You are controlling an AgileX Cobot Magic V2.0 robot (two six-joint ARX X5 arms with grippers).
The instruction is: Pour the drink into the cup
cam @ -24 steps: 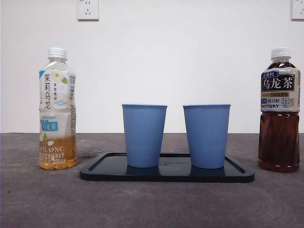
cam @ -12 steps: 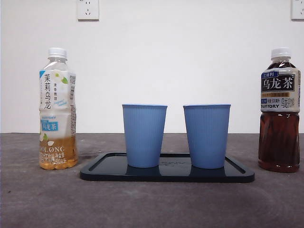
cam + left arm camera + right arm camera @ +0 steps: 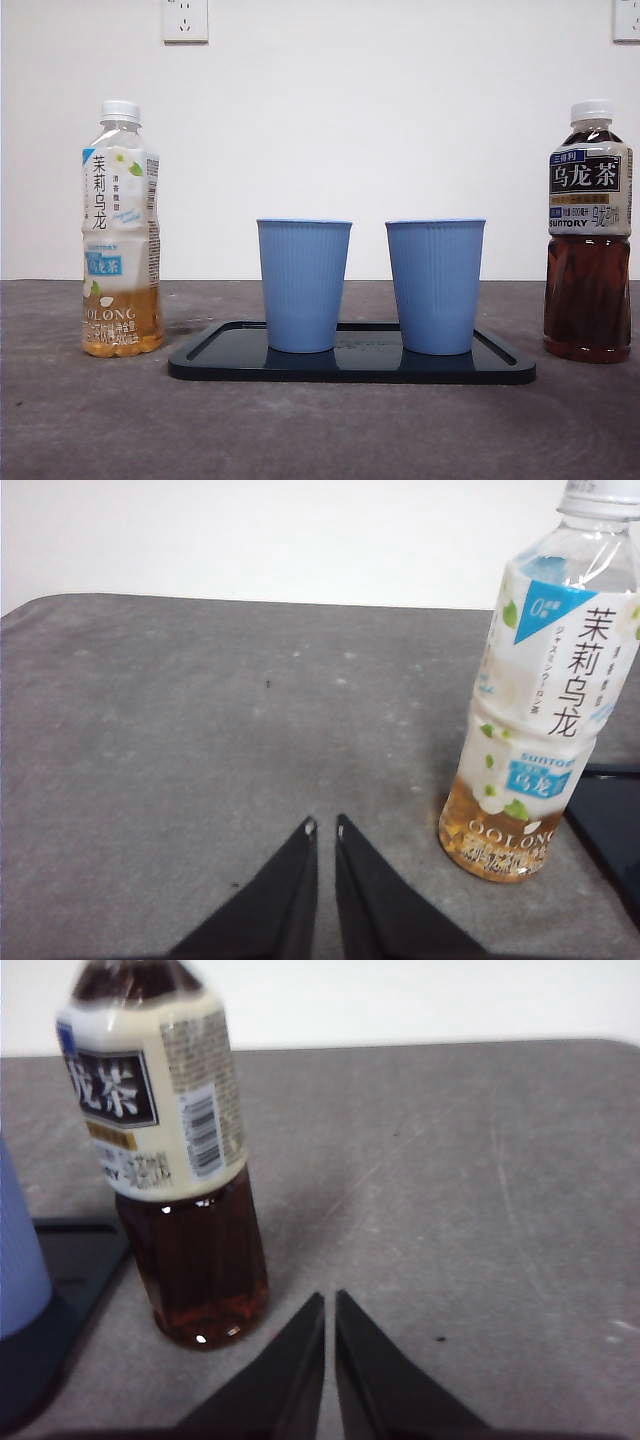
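On the desk (image 3: pixel 320 430), two blue cups (image 3: pixel 304 285) share a black tray (image 3: pixel 352 362); jasmine bottle (image 3: pixel 121 230) at 9 o'clock, dark tea bottle (image 3: pixel 588 232) at 3. Left tool (image 3: pixel 323 829) and right tool (image 3: pixel 328 1300) both pinched together, empty.

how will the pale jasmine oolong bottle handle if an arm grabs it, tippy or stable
The jasmine oolong bottle holds liquid only near its base, so it is probably light and bottom-weighted. Tall and narrow, it could still tip if pushed high up. Its thin clear wall above the tea may dent under a squeeze, and the glossy label may be slick.
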